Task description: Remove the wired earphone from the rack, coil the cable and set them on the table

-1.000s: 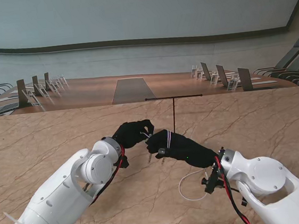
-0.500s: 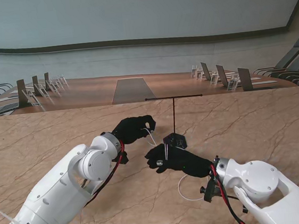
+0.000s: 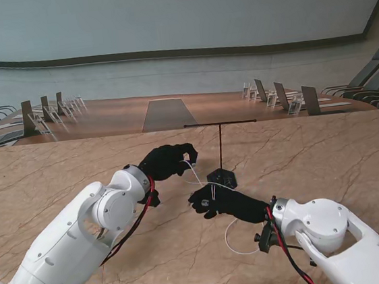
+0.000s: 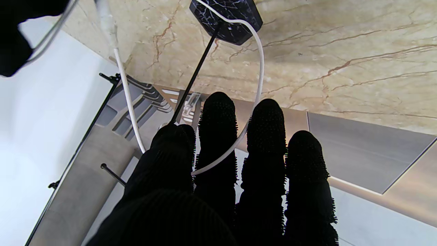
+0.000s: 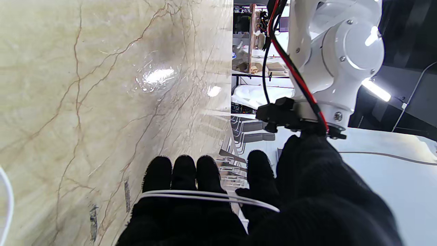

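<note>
White earphone cable is pinched in the closed left hand and lapped twice across the right hand beside the rack, slack trailing on the marble table; thin, limp, likely slippery, best gripped mid-cable.

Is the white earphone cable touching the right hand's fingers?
Touching: the right wrist view shows the white earphone cable lying across the right hand's black gloved fingers.
</note>
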Action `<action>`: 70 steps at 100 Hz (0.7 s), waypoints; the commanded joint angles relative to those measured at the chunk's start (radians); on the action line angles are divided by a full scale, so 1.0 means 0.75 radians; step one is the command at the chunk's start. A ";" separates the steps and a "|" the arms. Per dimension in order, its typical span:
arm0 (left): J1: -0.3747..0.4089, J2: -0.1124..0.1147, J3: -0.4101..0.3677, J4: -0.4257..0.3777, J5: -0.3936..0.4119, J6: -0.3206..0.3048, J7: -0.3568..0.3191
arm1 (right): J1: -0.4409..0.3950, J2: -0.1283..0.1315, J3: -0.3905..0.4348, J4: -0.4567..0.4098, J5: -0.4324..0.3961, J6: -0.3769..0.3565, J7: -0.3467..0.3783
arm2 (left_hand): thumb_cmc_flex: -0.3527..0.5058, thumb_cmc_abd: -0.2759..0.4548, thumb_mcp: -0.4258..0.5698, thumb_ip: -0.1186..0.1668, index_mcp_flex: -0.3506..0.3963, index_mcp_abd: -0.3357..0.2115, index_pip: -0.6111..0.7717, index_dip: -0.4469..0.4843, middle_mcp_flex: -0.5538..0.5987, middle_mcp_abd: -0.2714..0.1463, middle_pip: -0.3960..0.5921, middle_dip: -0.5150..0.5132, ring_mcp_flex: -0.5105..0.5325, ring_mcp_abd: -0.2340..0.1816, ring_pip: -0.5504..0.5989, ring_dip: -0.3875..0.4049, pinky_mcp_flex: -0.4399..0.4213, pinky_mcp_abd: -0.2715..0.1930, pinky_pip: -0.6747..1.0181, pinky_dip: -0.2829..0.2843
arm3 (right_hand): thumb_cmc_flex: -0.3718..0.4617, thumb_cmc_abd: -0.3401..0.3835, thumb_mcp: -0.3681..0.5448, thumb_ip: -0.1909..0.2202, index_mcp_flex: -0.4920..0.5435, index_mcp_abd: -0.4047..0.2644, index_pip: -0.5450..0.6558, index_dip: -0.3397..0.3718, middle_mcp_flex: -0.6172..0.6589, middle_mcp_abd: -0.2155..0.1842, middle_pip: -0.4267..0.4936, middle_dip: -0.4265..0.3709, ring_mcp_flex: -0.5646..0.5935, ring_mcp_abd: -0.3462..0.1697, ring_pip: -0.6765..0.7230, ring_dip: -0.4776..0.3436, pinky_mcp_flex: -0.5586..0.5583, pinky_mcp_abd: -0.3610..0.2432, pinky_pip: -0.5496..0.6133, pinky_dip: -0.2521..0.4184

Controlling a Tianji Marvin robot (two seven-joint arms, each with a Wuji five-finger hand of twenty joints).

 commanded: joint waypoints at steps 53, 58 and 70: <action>0.029 0.015 -0.046 -0.135 -0.059 -0.035 -0.074 | 0.062 -0.040 -0.073 0.095 0.005 0.015 -0.108 | 0.085 0.043 -0.070 -0.019 0.052 0.132 -0.049 -0.104 0.179 -0.059 0.053 -0.023 0.185 0.041 0.106 0.006 0.133 0.094 0.169 0.014 | -0.604 0.035 0.027 -0.006 -0.007 0.030 -0.171 -0.096 -0.020 -0.055 -0.183 -0.081 -0.086 -0.050 -0.122 -0.078 -0.067 -0.049 -0.148 0.019; 0.028 0.015 -0.046 -0.144 -0.070 -0.039 -0.079 | 0.063 -0.039 -0.072 0.093 0.001 0.020 -0.106 | 0.084 0.046 -0.071 -0.018 0.049 0.132 -0.044 -0.110 0.179 -0.058 0.068 -0.015 0.184 0.042 0.121 0.013 0.127 0.092 0.176 0.015 | -0.657 0.034 0.059 -0.014 -0.017 0.029 -0.204 -0.118 -0.019 -0.060 -0.228 -0.101 -0.086 -0.055 -0.151 -0.091 -0.075 -0.056 -0.170 0.020; 0.033 0.019 -0.052 -0.172 -0.083 -0.057 -0.098 | 0.063 -0.038 -0.060 0.087 -0.008 0.026 -0.107 | 0.080 0.050 -0.073 -0.019 0.048 0.131 -0.034 -0.112 0.186 -0.069 0.103 0.008 0.193 0.039 0.151 0.026 0.134 0.096 0.195 0.021 | -0.769 0.031 0.135 -0.038 -0.014 0.047 -0.411 -0.229 -0.021 -0.065 -0.322 -0.135 -0.094 -0.065 -0.239 -0.098 -0.083 -0.061 -0.225 0.044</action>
